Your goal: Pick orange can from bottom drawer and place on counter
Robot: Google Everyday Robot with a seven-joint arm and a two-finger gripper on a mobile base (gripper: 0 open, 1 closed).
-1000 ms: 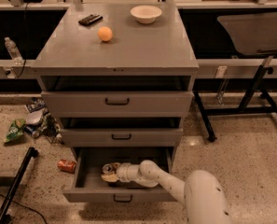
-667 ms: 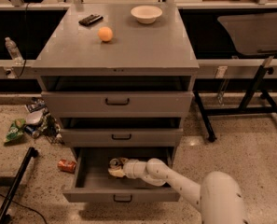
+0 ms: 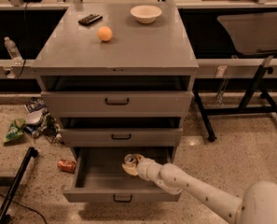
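- pincer grasping the orange can, which sits at its 11 o'clock tip
- both over the open bottom drawer

A robot lab or workshop: a grey metal 3-drawer cabinet stands on a pale speckled floor. A black-framed bench is at the far right and snack litter at the left. The robot's pincer grips the orange can in the open bottom drawer.
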